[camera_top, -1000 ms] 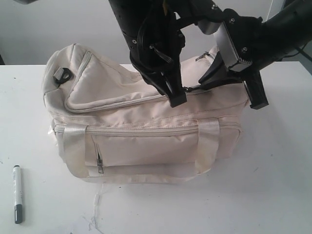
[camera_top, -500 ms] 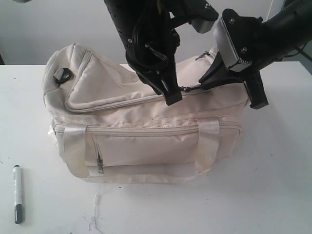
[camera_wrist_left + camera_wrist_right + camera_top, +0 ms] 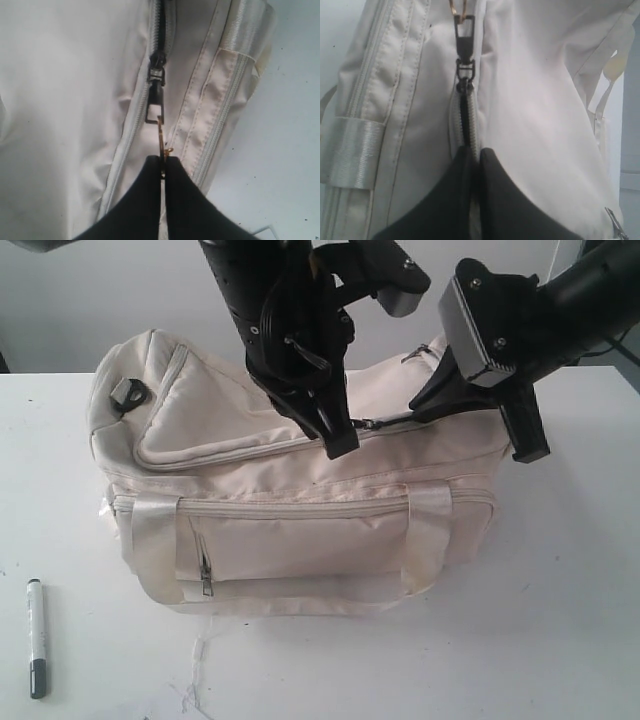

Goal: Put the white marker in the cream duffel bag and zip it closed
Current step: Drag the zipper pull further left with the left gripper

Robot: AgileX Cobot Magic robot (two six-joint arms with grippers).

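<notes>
While the left fingers [image 3: 142, 200] clench the gold ring [image 3: 160, 135] hanging from the slider [image 3: 156, 74], the right fingers [image 3: 454, 200] pinch the zip track [image 3: 465, 117] of the cream duffel bag [image 3: 300, 530] just behind it.

The cream duffel bag [image 3: 300, 530] being crowded from above, table [image 3: 560, 640] lying open
The left gripper [image 3: 162, 159], pinching the zip pull [image 3: 156, 92], and the right gripper [image 3: 472, 150], clamping the zip, are blocking its top; bare surface is lying around the white marker [image 3: 35, 638].
</notes>
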